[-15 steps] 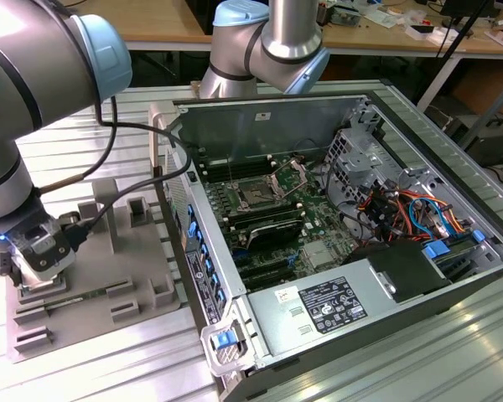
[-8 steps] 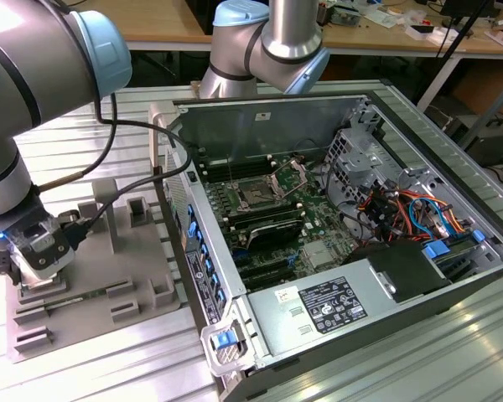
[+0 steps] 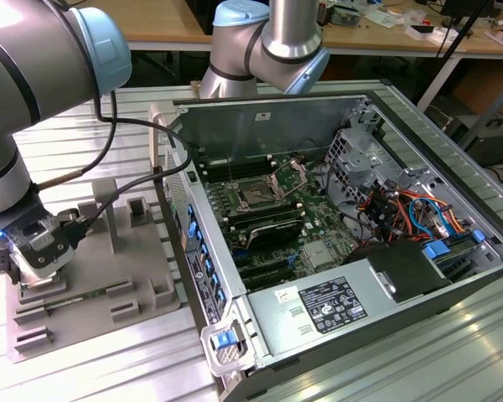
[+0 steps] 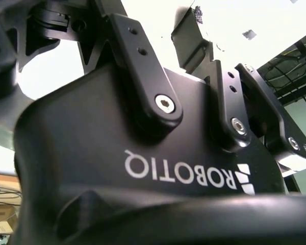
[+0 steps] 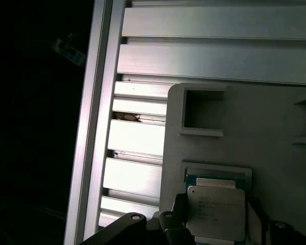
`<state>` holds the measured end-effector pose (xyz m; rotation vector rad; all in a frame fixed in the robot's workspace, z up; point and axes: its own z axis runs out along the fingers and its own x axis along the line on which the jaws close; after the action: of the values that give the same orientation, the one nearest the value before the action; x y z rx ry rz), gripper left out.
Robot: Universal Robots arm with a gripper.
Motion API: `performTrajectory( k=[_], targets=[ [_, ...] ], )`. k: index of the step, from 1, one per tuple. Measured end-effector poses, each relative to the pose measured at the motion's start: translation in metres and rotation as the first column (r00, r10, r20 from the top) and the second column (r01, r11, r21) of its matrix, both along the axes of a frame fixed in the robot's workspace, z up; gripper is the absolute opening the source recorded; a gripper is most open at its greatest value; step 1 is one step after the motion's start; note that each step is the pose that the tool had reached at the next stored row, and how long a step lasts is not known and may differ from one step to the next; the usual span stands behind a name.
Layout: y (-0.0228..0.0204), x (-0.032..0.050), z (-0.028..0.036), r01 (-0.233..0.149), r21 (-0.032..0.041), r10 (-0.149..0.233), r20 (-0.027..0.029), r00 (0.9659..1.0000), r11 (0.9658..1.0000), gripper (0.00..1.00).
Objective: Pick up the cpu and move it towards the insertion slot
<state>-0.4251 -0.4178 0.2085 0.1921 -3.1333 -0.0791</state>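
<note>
The cpu (image 5: 217, 210), a flat square chip with a silvery top and a thin greenish rim, lies in a pocket of the grey plastic tray (image 5: 275, 132). My gripper (image 5: 217, 222) is down over it, with one finger against each of two opposite edges, shut on it. In the exterior view the gripper (image 3: 35, 255) sits low over the tray (image 3: 109, 276) at the exterior view's left. The insertion slot (image 3: 256, 194), a square socket with a dark centre and a silver frame, lies on the motherboard inside the open computer case, well to the exterior view's right of the gripper.
The case's raised side wall (image 3: 193, 243) stands between tray and motherboard. Cables, a drive cage (image 3: 360, 155) and a power supply (image 3: 331, 306) fill the case's right part. The tray's raised blocks (image 3: 138, 209) stand near the gripper. Everything rests on a ribbed aluminium table (image 3: 84, 134).
</note>
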Motion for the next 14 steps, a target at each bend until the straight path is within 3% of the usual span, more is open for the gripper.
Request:
performTrajectory(
  k=[14],
  targets=[
    [0.0,0.0,0.0056,0.0,-0.0001,0.0,-0.0001,1.0,1.0,0.55]
  ],
)
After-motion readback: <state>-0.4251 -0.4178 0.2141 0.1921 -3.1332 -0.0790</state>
